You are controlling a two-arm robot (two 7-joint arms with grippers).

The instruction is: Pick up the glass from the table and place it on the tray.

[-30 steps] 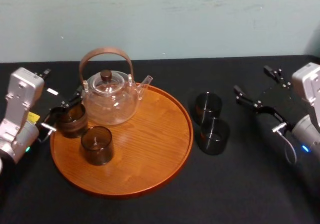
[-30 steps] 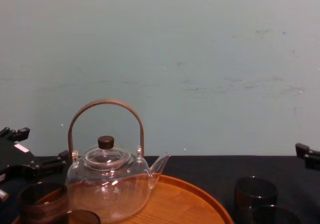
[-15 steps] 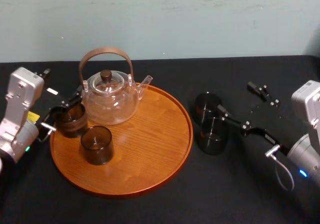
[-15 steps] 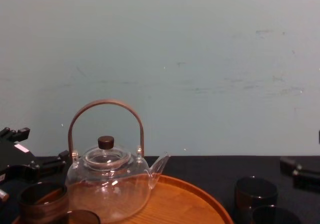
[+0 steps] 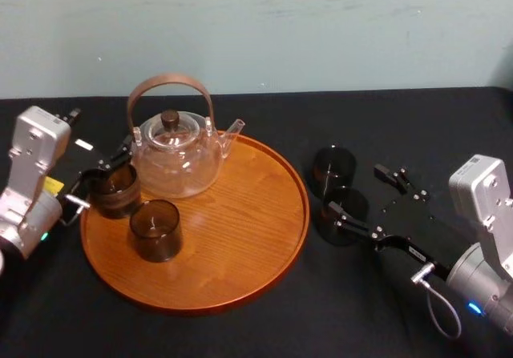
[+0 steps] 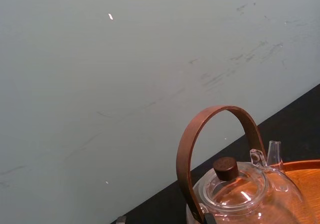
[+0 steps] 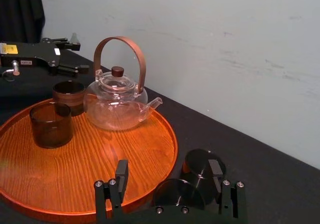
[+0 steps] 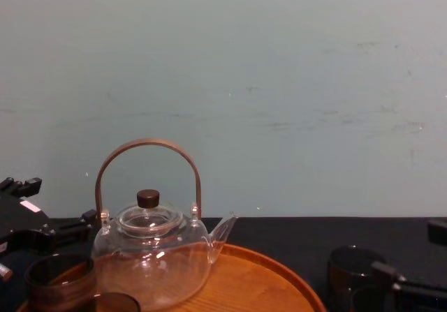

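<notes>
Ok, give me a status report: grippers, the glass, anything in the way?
Right gripper open, above and short of the near glass on the table. Left gripper open, parked by the tray left edge. Second glass right behind the target.

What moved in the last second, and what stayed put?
The right gripper swung in from the far right and came closer to the robot. Its fingers are open and now line up at the nearer dark glass on the table; nothing is gripped yet. Unchanged: the left gripper by the tray, the teapot, and the farther table glass.
</notes>
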